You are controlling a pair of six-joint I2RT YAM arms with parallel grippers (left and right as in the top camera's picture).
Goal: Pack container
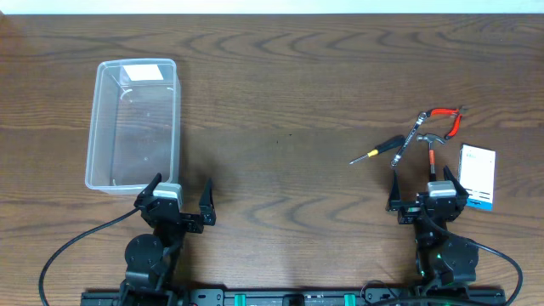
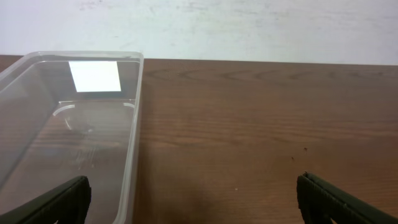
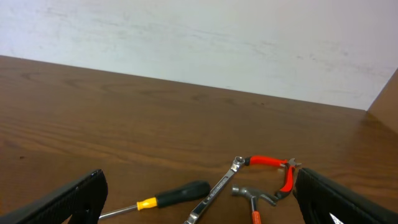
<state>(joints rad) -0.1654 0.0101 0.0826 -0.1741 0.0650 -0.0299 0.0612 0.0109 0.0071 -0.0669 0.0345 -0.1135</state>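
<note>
The left gripper (image 1: 181, 189) is being held spread wide and empty at the near end of the container (image 1: 132, 127); whether they are touching cannot be told. The clear container is being carried upright by the tabletop (image 1: 289, 93), on its left side. The right gripper (image 1: 422, 180) is likewise being held spread and empty. Just beyond it, a hammer (image 1: 432, 146), wrench (image 1: 412, 136), screwdriver (image 1: 378, 151) and red-handled pliers (image 1: 446, 119) are being shown clustered, well apart from the container.

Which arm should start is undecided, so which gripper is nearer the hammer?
Right. The right gripper sits right beside the hammer; the left gripper is far off to the side, by the container.
</note>
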